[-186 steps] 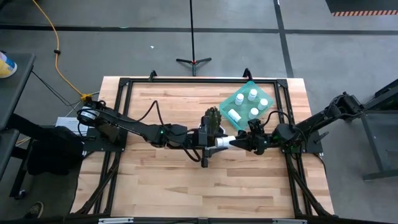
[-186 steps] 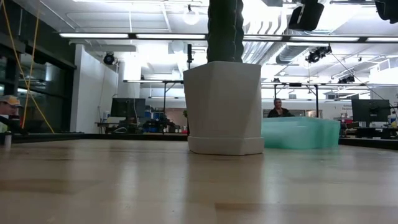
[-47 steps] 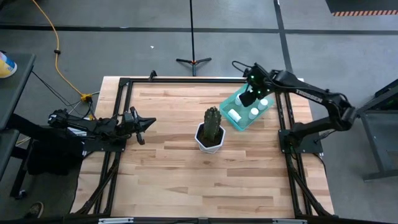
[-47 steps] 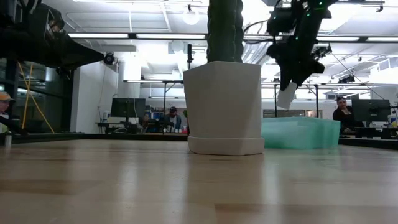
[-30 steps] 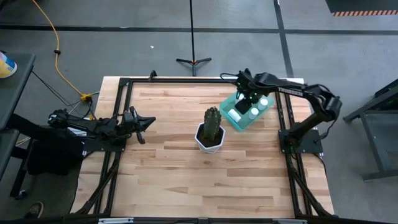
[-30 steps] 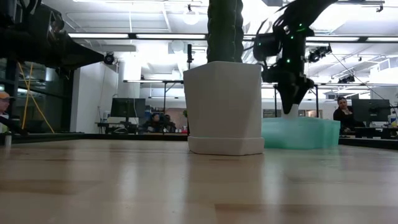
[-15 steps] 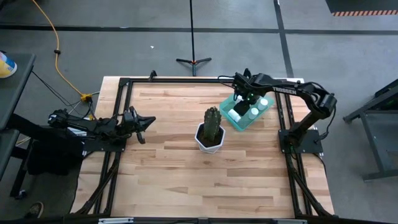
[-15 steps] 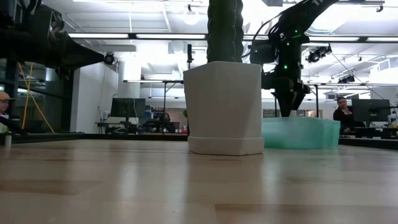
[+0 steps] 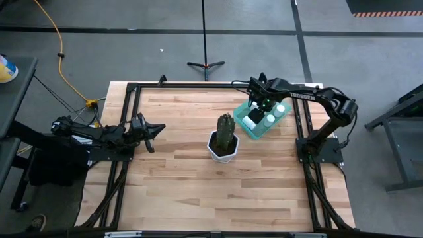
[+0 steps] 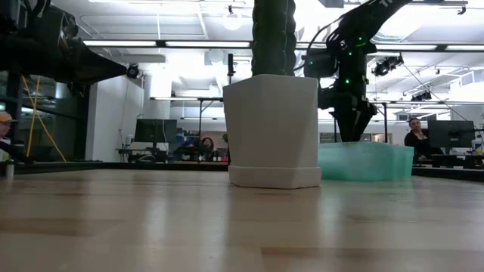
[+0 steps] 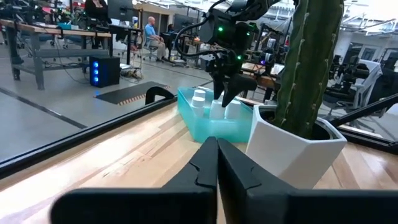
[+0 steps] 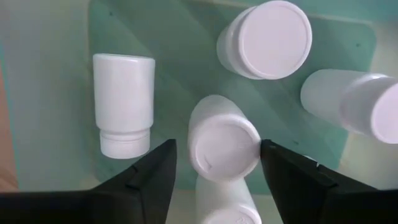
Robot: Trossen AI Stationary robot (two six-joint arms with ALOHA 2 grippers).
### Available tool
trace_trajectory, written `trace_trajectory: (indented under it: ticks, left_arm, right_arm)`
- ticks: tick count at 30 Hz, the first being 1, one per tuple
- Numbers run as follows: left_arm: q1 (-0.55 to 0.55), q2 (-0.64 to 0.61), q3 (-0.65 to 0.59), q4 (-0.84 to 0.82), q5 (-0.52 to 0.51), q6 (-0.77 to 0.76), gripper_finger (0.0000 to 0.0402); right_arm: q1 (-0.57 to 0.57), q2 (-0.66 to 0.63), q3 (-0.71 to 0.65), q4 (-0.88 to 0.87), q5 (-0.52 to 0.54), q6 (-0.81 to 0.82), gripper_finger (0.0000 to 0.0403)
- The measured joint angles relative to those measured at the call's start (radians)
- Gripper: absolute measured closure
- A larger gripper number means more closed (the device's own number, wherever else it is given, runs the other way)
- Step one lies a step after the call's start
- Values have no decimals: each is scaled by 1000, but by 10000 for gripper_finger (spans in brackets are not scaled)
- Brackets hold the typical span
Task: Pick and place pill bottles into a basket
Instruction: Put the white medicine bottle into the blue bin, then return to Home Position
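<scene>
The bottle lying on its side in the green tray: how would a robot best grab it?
Likely from straight above, fingers closing across the round body of the lying bottle, not end to end. It lies flat on the basket floor, with free space on both long sides.

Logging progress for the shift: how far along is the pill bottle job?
Nearly finished. Several pill bottles already sit in the basket, one lying flat. The right pincer, open, straddles a bottle inside it. The left pincer waits shut at the table's left. No loose bottles show.
</scene>
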Motion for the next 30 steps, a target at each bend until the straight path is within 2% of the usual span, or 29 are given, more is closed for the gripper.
trace_trajectory:
  ticks: [3, 5, 10, 12, 15, 19, 21, 23, 26, 30]
  left_arm:
    - [0, 0, 0, 0, 1, -12, 334]
    - [0, 0, 0, 0, 1, -12, 329]
    - [0, 0, 0, 0, 1, -10, 366]
    - [0, 0, 0, 0, 1, 10, 380]
    - [0, 0, 0, 0, 1, 15, 380]
    - [0, 0, 0, 0, 1, 14, 350]
    - [0, 0, 0, 0, 1, 14, 344]
    - [0, -1, 0, 0, 1, 14, 356]
    - [0, -1, 0, 0, 6, 14, 381]
    - [0, -1, 0, 0, 18, -10, 373]
  right_arm:
    - [0, 0, 0, 0, 0, 2, 178]
    - [0, 0, 0, 0, 0, 2, 179]
    - [-1, -43, -1, 8, 22, -28, 189]
    - [-1, -92, -1, 24, 25, -43, 195]
    - [-1, -191, 0, 67, 14, -66, 205]
    - [30, -341, 0, 172, -120, -126, 222]
    - [75, -405, -1, 234, -191, -130, 235]
    - [139, -464, -23, 313, -217, -125, 253]
    - [266, -551, -115, 499, -156, -66, 291]
    - [439, -653, -338, 846, -62, 69, 351]
